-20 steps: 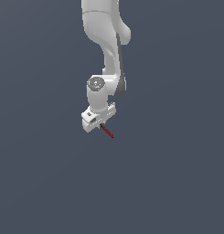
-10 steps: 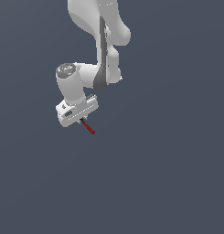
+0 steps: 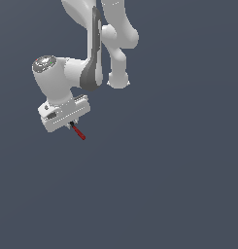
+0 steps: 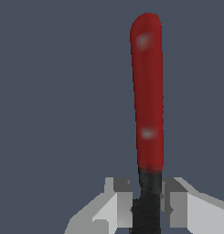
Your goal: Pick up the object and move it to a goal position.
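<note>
The object is a thin knife-like tool with a red handle and a black blade. In the exterior view it sticks out below the white gripper, pointing down toward the exterior view's right. The gripper is shut on the tool's black blade. In the wrist view the tool runs away from the camera, and the two light fingers press on its black blade from both sides; the gripper holds it in the air. No goal marker shows in either view.
The white arm rises from the hand toward the top of the exterior view. Everything else in both views is a plain dark grey-blue background with no other object.
The arm has swung toward the exterior view's left, carrying the tool with it. The tool stays in the same grip throughout.
</note>
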